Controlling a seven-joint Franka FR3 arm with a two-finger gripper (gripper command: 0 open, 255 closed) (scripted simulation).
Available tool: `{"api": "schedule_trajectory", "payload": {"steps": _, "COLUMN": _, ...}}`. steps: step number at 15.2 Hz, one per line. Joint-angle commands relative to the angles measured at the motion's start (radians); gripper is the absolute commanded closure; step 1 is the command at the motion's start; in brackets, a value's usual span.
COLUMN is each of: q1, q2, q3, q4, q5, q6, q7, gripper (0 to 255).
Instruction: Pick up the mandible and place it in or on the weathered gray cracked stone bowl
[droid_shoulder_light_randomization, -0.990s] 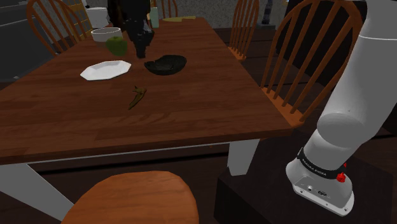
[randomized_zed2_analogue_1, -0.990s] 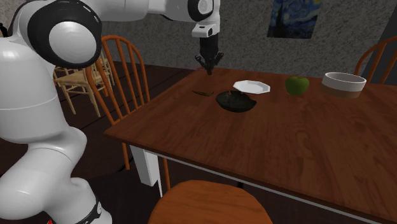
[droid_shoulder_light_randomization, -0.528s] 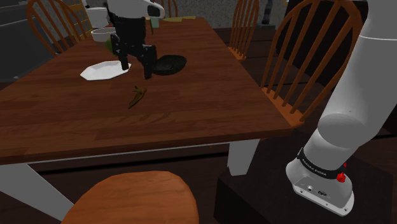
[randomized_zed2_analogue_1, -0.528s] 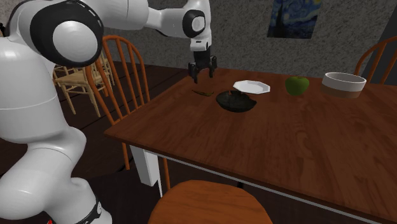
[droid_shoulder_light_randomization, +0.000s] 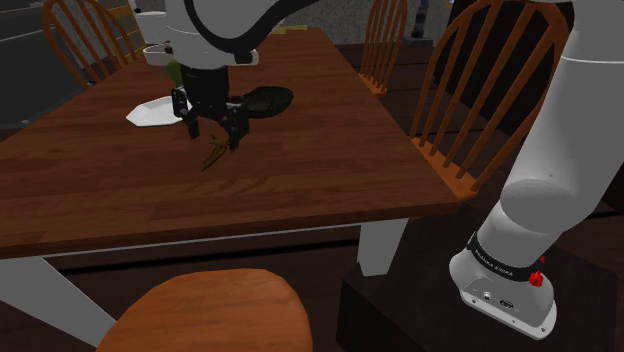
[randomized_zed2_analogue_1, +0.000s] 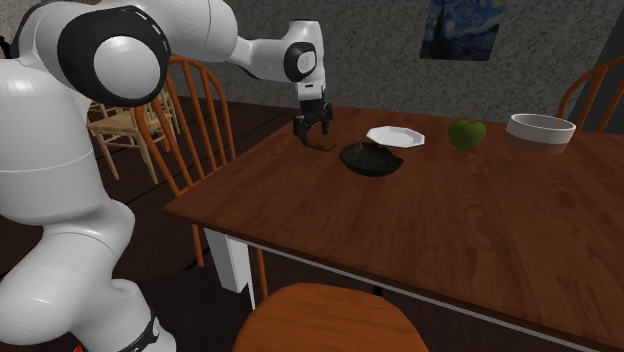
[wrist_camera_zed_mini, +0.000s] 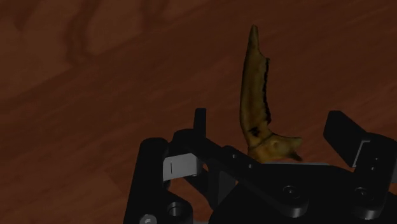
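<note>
The mandible (droid_shoulder_light_randomization: 213, 153), a small yellowish-brown jawbone, lies flat on the dark wooden table (droid_shoulder_light_randomization: 300, 170). My gripper (droid_shoulder_light_randomization: 212, 134) hangs open just above it, one finger on each side. In the wrist view the mandible (wrist_camera_zed_mini: 257, 89) stretches away from the hand with its wider end between the fingers (wrist_camera_zed_mini: 343, 130), which do not touch it. The dark stone bowl (droid_shoulder_light_randomization: 264, 100) sits a short way behind the gripper, toward the shoulder view's right. In the second exterior view the gripper (randomized_zed2_analogue_1: 312, 135) is over the mandible (randomized_zed2_analogue_1: 322, 148), left of the bowl (randomized_zed2_analogue_1: 370, 160).
A white plate (droid_shoulder_light_randomization: 148, 113) lies beside the bowl, and a green apple (randomized_zed2_analogue_1: 466, 133) and a white-and-tan bowl (randomized_zed2_analogue_1: 541, 131) stand further along the table. Wooden chairs (droid_shoulder_light_randomization: 480, 90) surround the table; one seat (droid_shoulder_light_randomization: 210, 312) is at the near edge.
The gripper has opened from shut. It came down from higher up to just over the mandible, toward the shoulder view's lower left.
</note>
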Motion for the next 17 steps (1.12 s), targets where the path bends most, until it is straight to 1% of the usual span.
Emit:
{"api": "schedule_trajectory", "payload": {"steps": 1, "q1": 0.006, "q2": 0.016, "q3": -0.002, "q4": -0.011, "q5": -0.015, "q6": 0.023, "q7": 0.01, "gripper": 0}}
{"api": "schedule_trajectory", "payload": {"steps": 9, "q1": 0.007, "q2": 0.02, "q3": -0.002, "q4": -0.015, "q5": -0.018, "q6": 0.029, "q7": 0.012, "gripper": 0}}
{"api": "schedule_trajectory", "payload": {"steps": 10, "q1": 0.007, "q2": 0.02, "q3": -0.002, "q4": -0.015, "q5": -0.018, "q6": 0.029, "q7": 0.012, "gripper": 255}}
{"api": "schedule_trajectory", "payload": {"steps": 17, "q1": 0.007, "q2": 0.02, "q3": -0.002, "q4": -0.015, "q5": -0.018, "q6": 0.03, "q7": 0.012, "gripper": 255}}
